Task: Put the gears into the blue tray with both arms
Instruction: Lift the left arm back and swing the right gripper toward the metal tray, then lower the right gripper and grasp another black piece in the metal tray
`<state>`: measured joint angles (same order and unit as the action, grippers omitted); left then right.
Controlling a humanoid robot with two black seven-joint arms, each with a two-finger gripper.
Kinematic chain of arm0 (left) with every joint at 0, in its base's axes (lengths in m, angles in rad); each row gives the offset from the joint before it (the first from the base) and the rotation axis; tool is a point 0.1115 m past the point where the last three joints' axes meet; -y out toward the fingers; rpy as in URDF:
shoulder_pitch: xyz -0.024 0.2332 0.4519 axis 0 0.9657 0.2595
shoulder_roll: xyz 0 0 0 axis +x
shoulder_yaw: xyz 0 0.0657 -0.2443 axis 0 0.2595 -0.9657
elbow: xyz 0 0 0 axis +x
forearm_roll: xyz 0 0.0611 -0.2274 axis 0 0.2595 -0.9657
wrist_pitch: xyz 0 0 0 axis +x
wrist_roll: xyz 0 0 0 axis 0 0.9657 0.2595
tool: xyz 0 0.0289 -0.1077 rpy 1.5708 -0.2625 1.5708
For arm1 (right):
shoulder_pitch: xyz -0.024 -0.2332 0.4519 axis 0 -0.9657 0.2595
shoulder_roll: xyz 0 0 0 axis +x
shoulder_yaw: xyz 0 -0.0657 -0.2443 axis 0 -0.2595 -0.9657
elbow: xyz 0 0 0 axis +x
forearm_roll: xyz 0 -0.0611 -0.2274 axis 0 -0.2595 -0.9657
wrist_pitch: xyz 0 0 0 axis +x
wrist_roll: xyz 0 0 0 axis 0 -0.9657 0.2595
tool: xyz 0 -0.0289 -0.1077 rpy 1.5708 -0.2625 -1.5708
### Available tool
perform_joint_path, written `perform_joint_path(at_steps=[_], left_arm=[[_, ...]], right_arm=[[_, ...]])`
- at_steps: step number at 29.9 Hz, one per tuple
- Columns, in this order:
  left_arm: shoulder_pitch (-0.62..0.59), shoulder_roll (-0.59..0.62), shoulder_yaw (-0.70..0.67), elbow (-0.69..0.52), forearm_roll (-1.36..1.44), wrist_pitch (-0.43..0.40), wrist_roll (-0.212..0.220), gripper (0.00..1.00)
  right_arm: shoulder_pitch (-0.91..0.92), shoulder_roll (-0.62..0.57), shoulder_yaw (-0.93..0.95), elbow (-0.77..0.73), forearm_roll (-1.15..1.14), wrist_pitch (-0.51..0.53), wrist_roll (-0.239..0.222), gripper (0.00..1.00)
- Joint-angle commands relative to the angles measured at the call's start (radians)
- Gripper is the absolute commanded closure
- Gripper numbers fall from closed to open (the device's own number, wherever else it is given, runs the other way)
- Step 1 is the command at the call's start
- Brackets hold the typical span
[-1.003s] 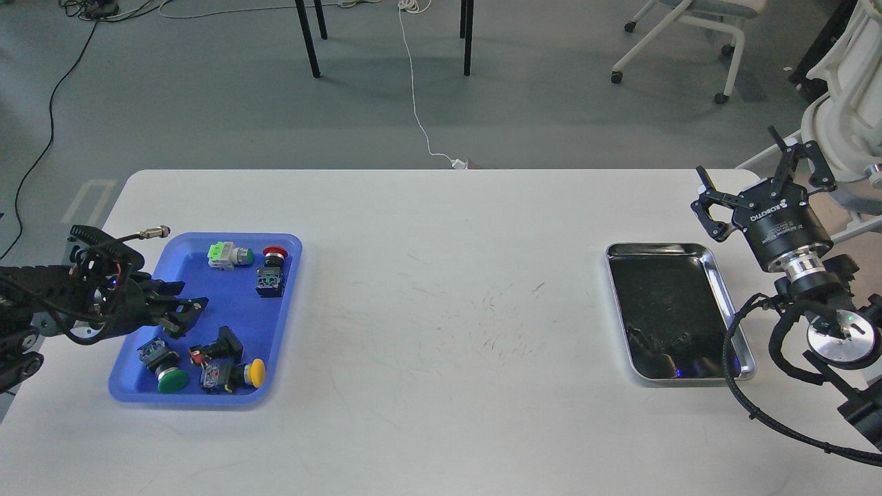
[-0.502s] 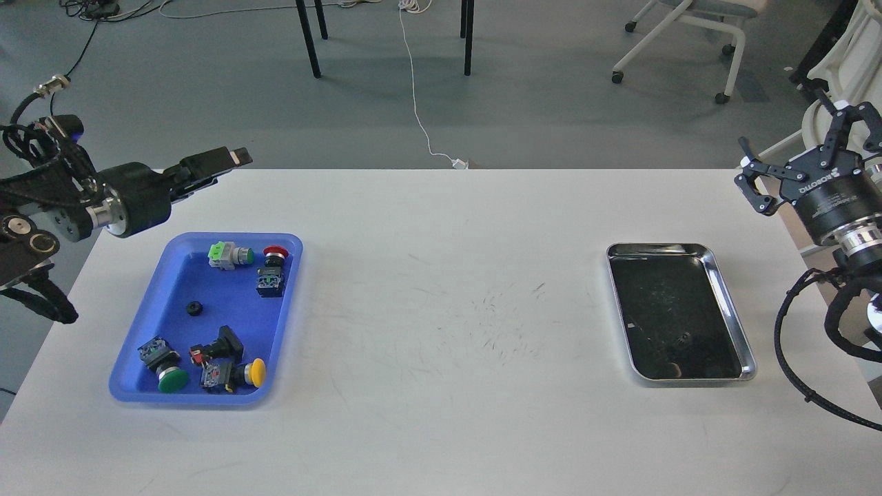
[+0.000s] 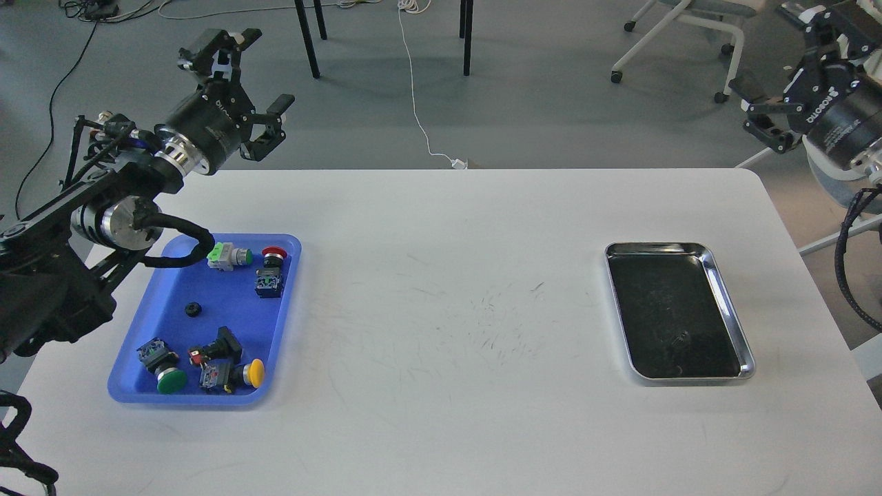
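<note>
The blue tray [image 3: 172, 289] lies at the table's left. One gear [image 3: 193, 309], small, black and round, rests on its floor left of centre, touching nothing. A second gear [image 3: 682, 337] lies as a tiny dark shape on the dark bottom of the steel tray [image 3: 730, 303] at the right. My left gripper [image 3: 244, 83] is raised above the table's far left edge, well behind the blue tray, open and empty. High over the far right corner, clear of the steel tray, my right gripper [image 3: 778, 69] is open and holds nothing.
Several push-button switches share the blue tray: a green-and-white one [image 3: 229, 255], a red one [image 3: 273, 256], a green-capped one [image 3: 162, 368] and a yellow-capped one [image 3: 238, 373]. Beyond the table are chair legs [image 3: 308, 38], a white cable [image 3: 417, 103] and an office chair [image 3: 689, 34].
My left arm rose from inside the blue tray and swung back and up, leaving a gear on the tray floor. The right arm lifted up and away to the far right.
</note>
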<state>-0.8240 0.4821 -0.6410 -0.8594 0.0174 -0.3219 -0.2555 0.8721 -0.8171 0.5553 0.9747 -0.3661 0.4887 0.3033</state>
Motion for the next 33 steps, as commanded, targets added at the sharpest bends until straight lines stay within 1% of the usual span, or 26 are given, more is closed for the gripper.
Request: perform_joint_path(at_steps=[1,4,7,15,18,21,23,26,29,32,33], left_arm=[[0.003,-0.043,-0.029,0.06,-0.131,-0.028,0.002,0.02],[0.005,-0.062,-0.031,0.094,-0.142,-0.029,0.002,0.02],[0.009,-0.069,-0.031,0.094,-0.143,-0.028,0.002,0.02],[0.046,-0.079,-0.032,0.094,-0.143,-0.031,-0.001,0.02],[0.057,-0.085,-0.038,0.094,-0.145,-0.031,-0.001,0.02],[0.072,-0.092,-0.054,0.092,-0.143,-0.032,-0.001,0.02],[0.077,-0.094,-0.062,0.089,-0.143,-0.039,-0.001,0.02],[0.088,-0.094,-0.062,0.085,-0.143,-0.039,-0.001,0.02],[0.091,-0.091,-0.06,0.085,-0.142,-0.039,-0.001,0.02],[0.091,-0.086,-0.06,0.085,-0.142,-0.039,-0.001,0.02],[0.091,-0.086,-0.06,0.085,-0.142,-0.039,-0.001,0.02]], right_arm=[[0.18,0.012,-0.239,0.006,-0.092,0.0,0.004,0.03],[0.318,0.035,-0.443,0.021,-0.178,0.0,0.004,0.03],[0.425,0.041,-0.615,0.07,-0.314,0.0,0.004,0.03],[0.606,0.081,-0.932,0.182,-0.765,0.0,0.007,0.04],[0.637,0.151,-1.041,0.18,-0.93,0.0,0.022,0.05],[0.642,0.211,-1.155,0.174,-1.04,-0.079,0.054,0.05],[0.647,0.243,-1.212,0.174,-1.065,-0.09,0.062,0.06],[0.645,0.259,-1.276,0.174,-1.068,-0.099,0.062,0.07],[0.637,0.259,-1.318,0.174,-1.099,-0.107,0.062,0.11],[0.625,0.25,-1.345,0.17,-1.159,-0.122,0.062,0.26],[0.619,0.246,-1.345,0.17,-1.162,-0.128,0.062,0.29]])
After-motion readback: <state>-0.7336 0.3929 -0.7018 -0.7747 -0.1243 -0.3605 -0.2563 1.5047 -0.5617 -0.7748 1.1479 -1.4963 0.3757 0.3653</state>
